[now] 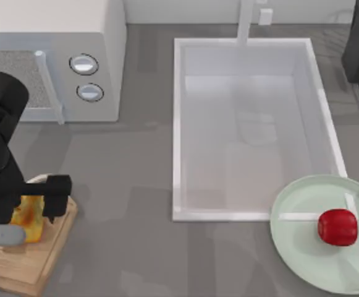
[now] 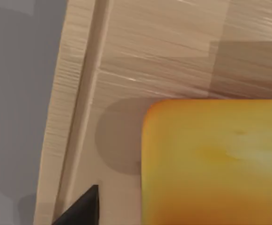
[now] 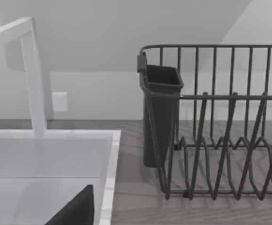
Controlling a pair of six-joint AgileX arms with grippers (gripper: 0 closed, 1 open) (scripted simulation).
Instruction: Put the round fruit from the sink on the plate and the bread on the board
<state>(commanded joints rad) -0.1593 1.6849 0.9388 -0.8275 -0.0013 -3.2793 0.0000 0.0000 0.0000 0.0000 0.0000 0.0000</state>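
Here, at the left of the table (image 1: 136, 247), the left arm is seen low over the board (image 1: 25, 266), and its tool (image 1: 28, 213) is placed around the bread (image 1: 29, 216), a dark finger standing on one side of the loaf and a second dark one on the other; whether the loaf is actually gripped cannot be told. In the left wrist view the bread (image 2: 210, 164) is shown resting on the wooden board (image 2: 164, 51), near its grooved edge, with a black fingertip (image 2: 82, 211) just beside it. Behind the board a white microwave (image 1: 86, 55) is set. Toward the middle the white sink (image 1: 179, 124) is found, its faucet (image 1: 246, 21) at the far rim. At the right the pale green plate (image 1: 296, 247) is laid near the sink's front corner, and the round red fruit (image 1: 338, 227) is seated on it. The right arm is out of the top view, facing a dark dish rack at the far right corner; the state of its tool cannot be told.
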